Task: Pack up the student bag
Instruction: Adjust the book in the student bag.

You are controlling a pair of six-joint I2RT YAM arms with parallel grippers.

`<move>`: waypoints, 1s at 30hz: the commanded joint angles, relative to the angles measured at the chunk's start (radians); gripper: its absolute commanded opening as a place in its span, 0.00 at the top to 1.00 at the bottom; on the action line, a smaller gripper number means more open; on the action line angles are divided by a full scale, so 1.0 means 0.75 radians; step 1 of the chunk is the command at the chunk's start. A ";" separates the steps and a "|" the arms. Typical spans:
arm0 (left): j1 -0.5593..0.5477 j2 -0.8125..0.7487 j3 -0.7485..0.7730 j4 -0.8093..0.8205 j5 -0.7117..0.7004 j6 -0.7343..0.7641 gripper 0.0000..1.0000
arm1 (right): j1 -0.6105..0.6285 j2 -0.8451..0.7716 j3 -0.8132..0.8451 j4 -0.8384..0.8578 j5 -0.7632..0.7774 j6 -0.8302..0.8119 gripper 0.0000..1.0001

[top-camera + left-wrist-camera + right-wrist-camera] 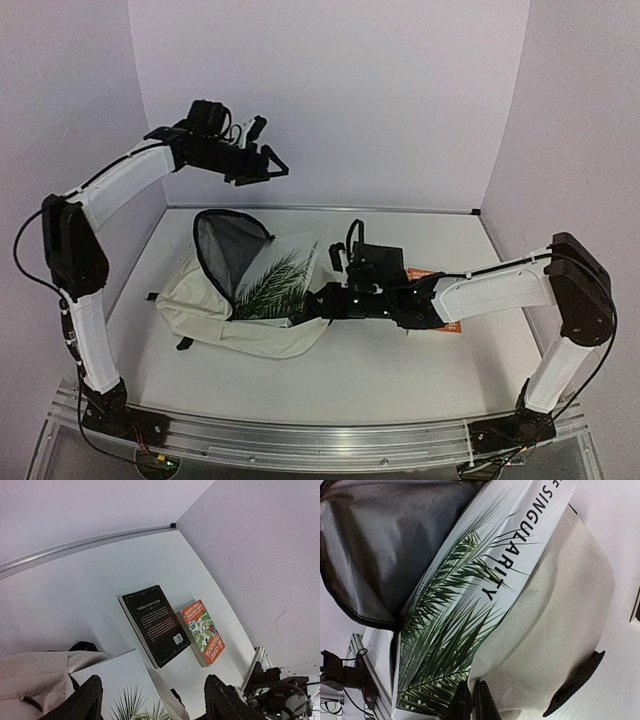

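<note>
Where the metal rail [300, 440] edges the white counter [400, 370], the student bag [200, 300] lies left of centre, the right claw [471, 702] pressed together at its open end. Farther back, the raised left claw [150, 700] hangs spread before pale lilac walls [330, 100].

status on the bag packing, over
Left gripper open, raised. Right gripper shut at palm book, book partly in student bag. Black book, orange book outside on table.

Cream student bag [200, 305] lies flat on its side, mouth gaping.
</note>
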 commanded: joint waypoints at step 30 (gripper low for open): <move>-0.166 0.722 0.371 0.008 0.179 0.545 0.23 | 0.006 -0.022 -0.040 0.086 0.099 0.073 1.00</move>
